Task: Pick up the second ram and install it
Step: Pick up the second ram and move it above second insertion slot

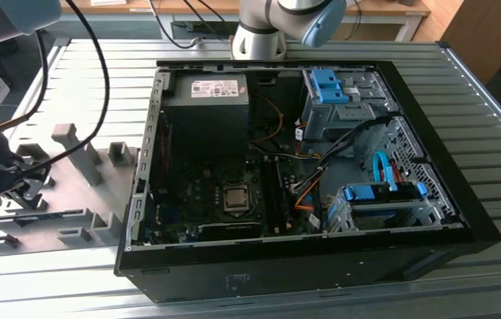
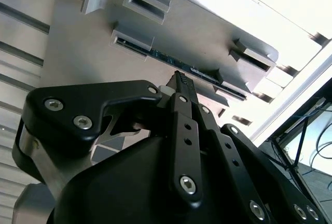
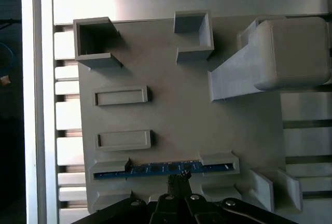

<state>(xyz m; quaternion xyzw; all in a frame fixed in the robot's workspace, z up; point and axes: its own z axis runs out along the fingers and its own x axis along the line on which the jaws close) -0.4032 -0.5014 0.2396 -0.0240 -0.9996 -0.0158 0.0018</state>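
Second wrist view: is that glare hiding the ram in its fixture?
No. In the second wrist view the table beyond the fixture is blown out white, but the ram lies shaded and readable near the gripper. In the first wrist view the light is even and the ram shows plainly. In the exterior view the table glares near the fixture.

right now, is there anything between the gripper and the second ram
Nothing. In both wrist views the gripper sits right beside the second ram, which rests in the gray fixture; at most a sliver of the fixture's bare surface separates them.
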